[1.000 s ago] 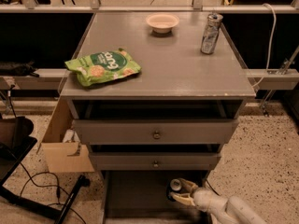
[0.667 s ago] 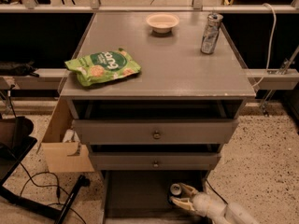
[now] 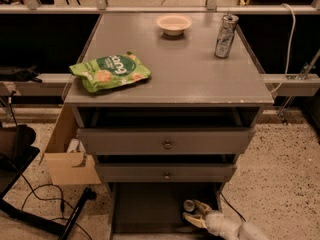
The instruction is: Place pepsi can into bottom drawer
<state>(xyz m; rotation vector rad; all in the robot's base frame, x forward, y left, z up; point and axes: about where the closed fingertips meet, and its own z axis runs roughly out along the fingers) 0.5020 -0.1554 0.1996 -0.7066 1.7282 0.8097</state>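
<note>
Letting go gently is my plan: the hand (image 3: 192,211), low at the right of the open bottom drawer (image 3: 145,211), is opening at the pepsi can (image 3: 188,204), so I'd let it come free of the fingers before drawing back.

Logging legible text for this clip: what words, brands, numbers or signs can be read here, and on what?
green snack bag: white lettering, upside down, too blurred to read.
slim silver can: markings too blurred to read.
pepsi can, being released by the gripper low in the bottom drawer: only its silver top shows, no label readable.
</note>
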